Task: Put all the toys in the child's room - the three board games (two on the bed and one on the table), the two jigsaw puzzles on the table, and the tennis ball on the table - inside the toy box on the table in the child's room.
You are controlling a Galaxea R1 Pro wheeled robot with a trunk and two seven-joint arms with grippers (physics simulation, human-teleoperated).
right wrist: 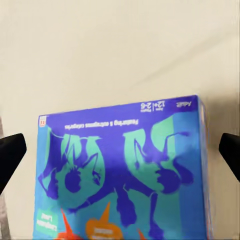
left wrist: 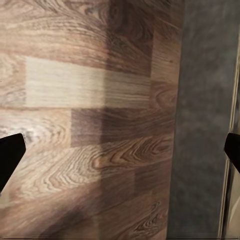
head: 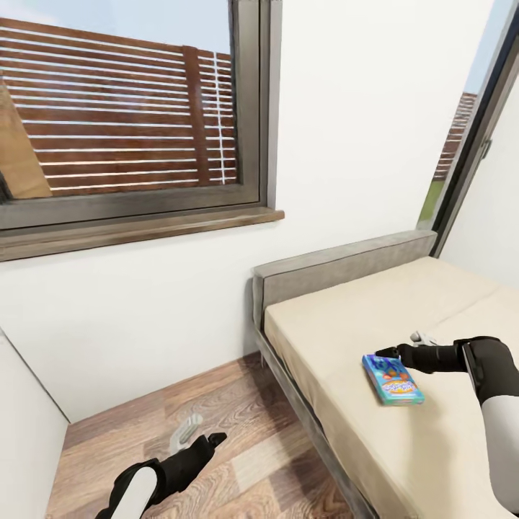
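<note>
Teal-blue board game [head: 393,380] flat on bed [head: 346,339], right gripper [head: 390,352] spread wide above it, left gripper [head: 204,429] spread over wood floor [head: 238,404].

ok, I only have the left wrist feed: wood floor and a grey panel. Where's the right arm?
Observer: The right gripper hovers over a teal-blue board game lying flat on the bed.
Operator: Gripping it?
Observer: No. In the right wrist view both fingertips stand wide of the box, jaws open.
Operator: And my left arm?
Observer: The left gripper hangs low over the floor beside the bed, open and empty.
</note>
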